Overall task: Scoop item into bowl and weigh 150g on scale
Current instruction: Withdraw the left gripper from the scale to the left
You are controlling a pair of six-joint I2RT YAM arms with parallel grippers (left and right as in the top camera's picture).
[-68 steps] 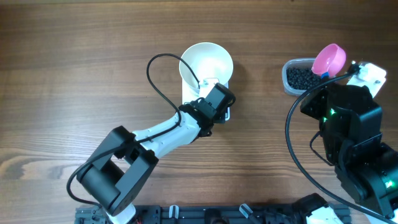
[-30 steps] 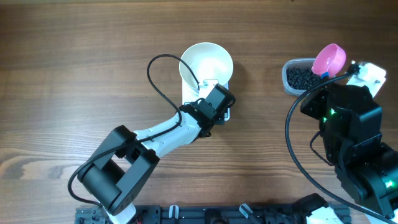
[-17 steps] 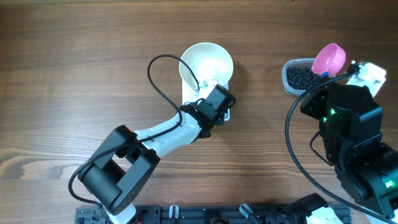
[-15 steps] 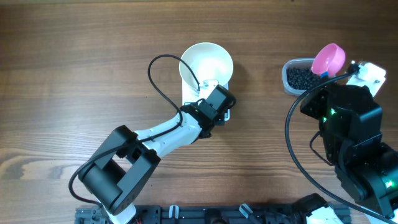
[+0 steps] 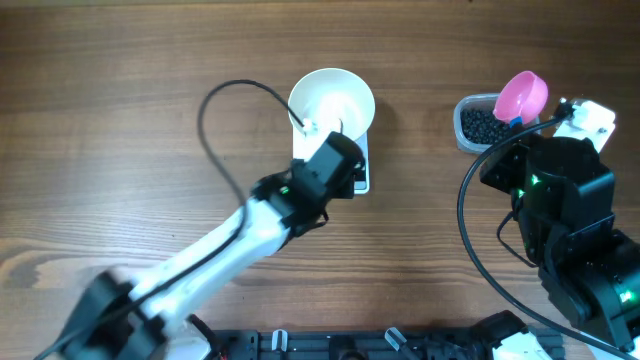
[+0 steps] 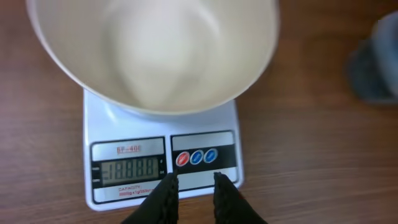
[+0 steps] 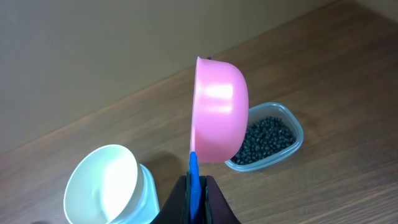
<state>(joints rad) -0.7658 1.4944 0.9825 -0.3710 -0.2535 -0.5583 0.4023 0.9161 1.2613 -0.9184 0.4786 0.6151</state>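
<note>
Bowl (image 6: 249, 68) sits on scale (image 6: 217, 121); R fingers (image 7: 219, 205) pinch pink scoop (image 7: 217, 115).

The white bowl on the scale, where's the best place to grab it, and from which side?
Probably the rim of the bowl, pinched from above, one finger inside, one outside. It stands upright on the scale, open and empty, with smooth flaring walls and no handle, likely too wide to span.
</note>
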